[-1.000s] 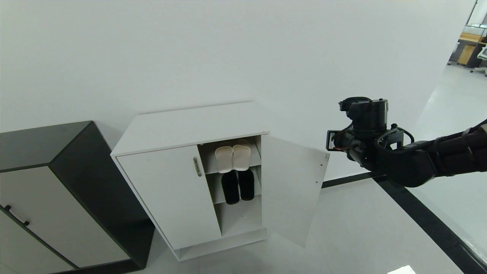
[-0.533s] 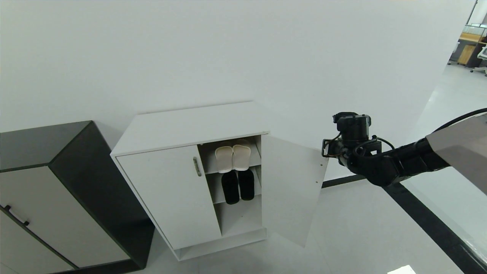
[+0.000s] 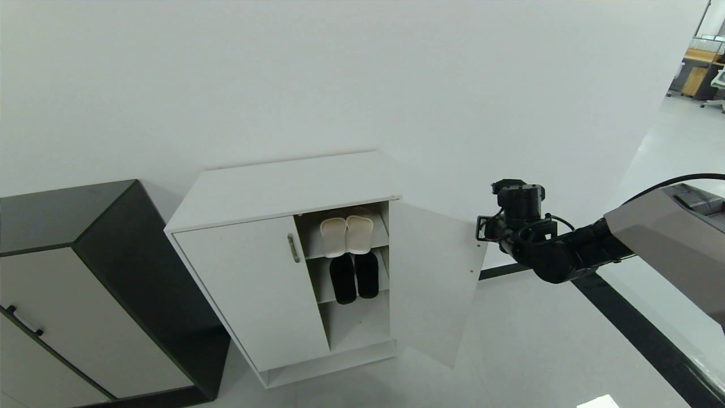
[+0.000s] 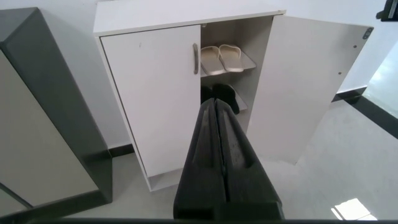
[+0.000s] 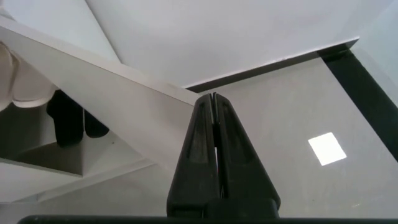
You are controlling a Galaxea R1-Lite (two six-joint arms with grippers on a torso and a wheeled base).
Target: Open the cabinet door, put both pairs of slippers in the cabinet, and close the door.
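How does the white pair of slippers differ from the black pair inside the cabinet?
The white pair is pale; the black pair is dark. The white pair lies on the upper shelf, the black pair on the middle shelf directly below it. In both pairs, the two slippers lie side by side, and both pairs are inside the white cabinet, in the compartment behind the open door.

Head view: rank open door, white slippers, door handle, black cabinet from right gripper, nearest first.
From the right gripper:
1. Open door, right beside it.
2. White slippers, upper shelf.
3. Handle, on the closed door.
4. Black cabinet, far left.
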